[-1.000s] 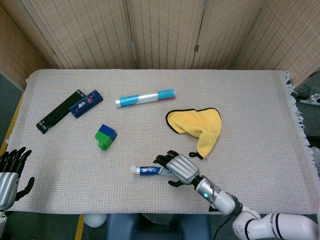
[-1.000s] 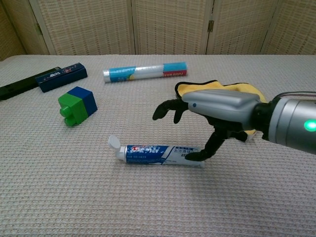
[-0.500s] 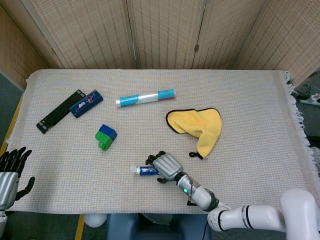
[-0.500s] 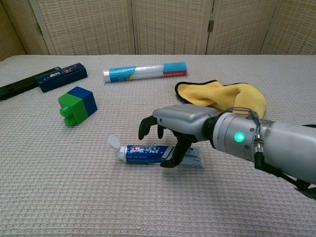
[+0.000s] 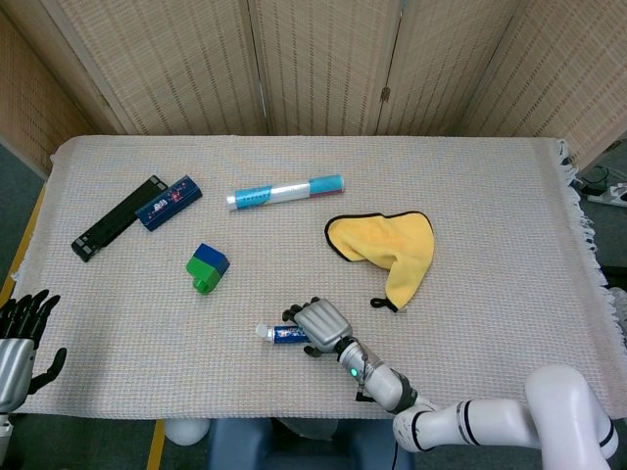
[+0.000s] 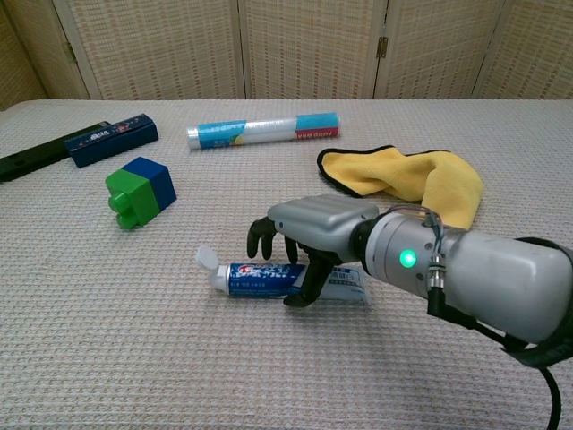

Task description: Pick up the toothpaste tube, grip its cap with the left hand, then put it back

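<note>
Toothpaste tube (image 6: 286, 279) lies flat on the woven table cover (image 5: 509, 245) near the front edge, its white cap (image 6: 208, 260) pointing toward the robot's left. From where I stand, the right hand (image 6: 309, 242) arches over the middle of the tube, dark fingers (image 6: 261, 238) draped over the far side and the thumb reaching down on the near side. They look curled around the tube, but I cannot tell whether they actually press it; the tube rests on the cloth, not lifted. The left hand (image 5: 20, 338) hangs off the front left corner of the table, fingers spread, holding nothing, well apart from the tube.

What worries me is the grip itself. The tube is soft and flat, so fingers closing on it may just squash it against the cloth or roll it out sideways instead of lifting it. The tips could also snag the weave and drag the cover. If the hand sits too close to the cap end, the left hand gets little room to grip the cap later. The green and blue block (image 6: 140, 191) sits to the left of the tube, near enough that the incoming left arm might clip it.
</note>
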`<state>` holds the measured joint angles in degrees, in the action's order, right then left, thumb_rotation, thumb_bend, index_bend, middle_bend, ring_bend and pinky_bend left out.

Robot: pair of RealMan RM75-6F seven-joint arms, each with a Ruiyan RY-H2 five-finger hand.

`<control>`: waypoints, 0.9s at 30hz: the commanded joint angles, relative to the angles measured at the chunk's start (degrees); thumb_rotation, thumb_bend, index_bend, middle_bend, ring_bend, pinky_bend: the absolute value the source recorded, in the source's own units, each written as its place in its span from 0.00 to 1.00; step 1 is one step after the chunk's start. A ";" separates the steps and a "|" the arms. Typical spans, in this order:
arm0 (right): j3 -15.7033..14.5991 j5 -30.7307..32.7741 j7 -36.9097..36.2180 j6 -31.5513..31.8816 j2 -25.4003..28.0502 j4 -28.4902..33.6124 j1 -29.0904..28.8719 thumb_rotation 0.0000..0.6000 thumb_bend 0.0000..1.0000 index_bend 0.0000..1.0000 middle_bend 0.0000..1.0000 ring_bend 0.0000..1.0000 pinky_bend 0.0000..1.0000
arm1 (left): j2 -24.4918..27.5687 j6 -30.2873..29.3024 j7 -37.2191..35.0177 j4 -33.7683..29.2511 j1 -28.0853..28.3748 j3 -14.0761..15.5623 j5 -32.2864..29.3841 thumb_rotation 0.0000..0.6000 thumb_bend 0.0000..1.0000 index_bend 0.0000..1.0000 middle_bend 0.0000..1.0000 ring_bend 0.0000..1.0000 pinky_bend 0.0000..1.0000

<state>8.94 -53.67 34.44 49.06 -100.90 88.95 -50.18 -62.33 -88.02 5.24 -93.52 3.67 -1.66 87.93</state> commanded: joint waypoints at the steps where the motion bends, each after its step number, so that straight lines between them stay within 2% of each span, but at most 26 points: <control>1: -0.18 0.29 -0.01 0.35 -0.41 -0.13 -0.28 1.00 0.31 0.32 0.33 0.40 0.31 | -0.04 0.01 -0.03 0.05 0.00 0.01 0.05 1.00 0.46 0.12 0.09 0.07 0.00; 18: -1.08 2.31 1.21 2.25 -2.11 -1.77 -1.58 1.00 0.38 0.39 0.38 0.45 0.34 | -0.31 -0.31 -1.18 1.04 -0.57 0.22 -0.10 1.00 0.46 0.13 0.09 0.07 0.00; 22: -1.33 2.07 1.29 2.73 -2.66 -2.11 -1.71 1.00 0.45 0.43 0.41 0.48 0.39 | -0.45 -0.31 -1.20 1.16 -0.61 0.19 -0.15 1.00 0.46 0.13 0.09 0.07 0.00; 27: -1.39 0.48 0.20 3.34 -3.01 -2.10 -1.53 1.00 0.58 0.52 0.48 0.55 0.49 | -0.41 -0.12 -1.32 1.06 -0.24 -0.06 0.11 1.00 0.46 0.13 0.09 0.07 0.00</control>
<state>7.57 -52.87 34.96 52.33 -103.90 86.79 -51.78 -62.76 -88.18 3.95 -92.43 3.40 -1.68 88.01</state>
